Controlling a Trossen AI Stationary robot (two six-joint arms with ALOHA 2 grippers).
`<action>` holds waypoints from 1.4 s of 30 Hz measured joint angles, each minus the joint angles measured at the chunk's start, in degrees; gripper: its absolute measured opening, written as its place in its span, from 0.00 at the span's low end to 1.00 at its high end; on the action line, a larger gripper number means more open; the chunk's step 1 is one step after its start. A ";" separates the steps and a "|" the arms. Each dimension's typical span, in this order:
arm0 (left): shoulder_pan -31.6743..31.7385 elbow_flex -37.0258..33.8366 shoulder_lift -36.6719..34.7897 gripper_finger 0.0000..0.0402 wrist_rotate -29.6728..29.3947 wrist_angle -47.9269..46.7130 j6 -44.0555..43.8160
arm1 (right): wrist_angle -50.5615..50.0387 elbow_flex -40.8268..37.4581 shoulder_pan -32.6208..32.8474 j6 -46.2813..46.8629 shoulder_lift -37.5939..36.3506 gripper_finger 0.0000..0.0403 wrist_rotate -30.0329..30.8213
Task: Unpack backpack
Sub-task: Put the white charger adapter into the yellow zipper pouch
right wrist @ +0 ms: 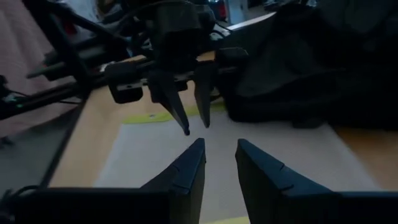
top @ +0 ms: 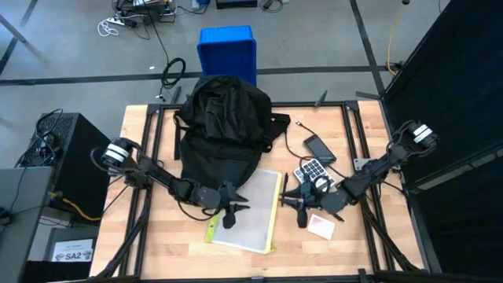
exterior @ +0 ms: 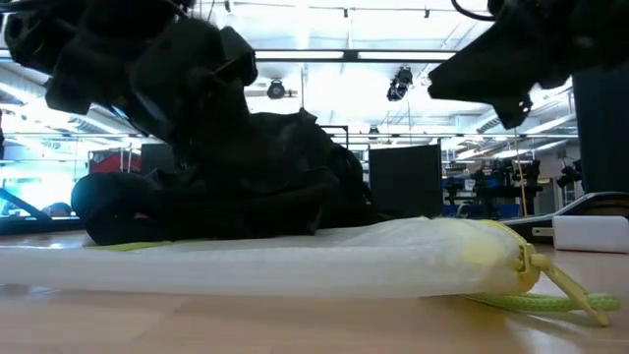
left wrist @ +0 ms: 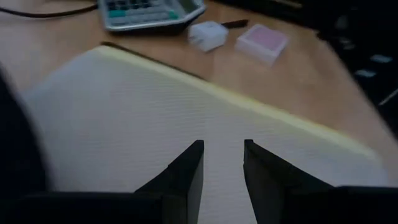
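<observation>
The backpack [top: 222, 126] sits at the desk's [top: 369, 244] far edge, near its middle. Already out — a white mesh pouch [top: 251, 211] by the near edge, plus a calculator [top: 313, 170], phone [top: 320, 148] and small box [top: 321, 226] toward the right edge. Both the left claw [top: 229, 214] and right claw [top: 301, 212] hover over the pouch, narrowly parted, empty — whatever remains inside cannot be seen.

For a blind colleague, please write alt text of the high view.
A black backpack lies on a wooden table, a white mesh pouch in front of it. The left gripper and right gripper hover at the pouch's sides, both slightly open.
</observation>
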 joint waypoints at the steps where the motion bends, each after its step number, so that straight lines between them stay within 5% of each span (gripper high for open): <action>1: -0.51 0.02 0.42 0.22 0.00 1.09 -0.15 | -0.02 0.00 0.85 0.43 0.00 0.16 0.44; 7: -4.01 0.03 1.95 0.22 -0.51 8.99 -0.22 | 6.55 0.04 5.73 1.22 6.85 0.16 3.41; 12: -6.78 2.16 1.95 0.22 -7.13 8.23 -0.02 | 15.66 1.59 6.11 1.22 17.57 0.15 3.81; 16: -8.44 6.63 1.95 0.22 -14.70 -0.52 0.04 | 16.30 5.70 5.04 1.09 23.05 0.15 3.63; 22: -8.72 15.18 1.95 0.22 -15.25 -16.17 0.70 | 10.00 12.88 4.55 -4.02 24.29 0.12 4.57; 29: -8.72 22.61 1.95 0.22 -18.01 -32.18 1.14 | -25.86 27.59 4.56 0.08 23.93 0.02 8.51; 36: -8.72 29.50 1.95 0.22 -19.44 -46.68 1.82 | -78.50 44.85 5.01 27.86 23.89 0.02 5.26; 42: -8.72 30.08 1.95 0.22 -19.65 -46.54 6.51 | -93.23 46.21 8.74 42.45 23.82 0.00 -1.20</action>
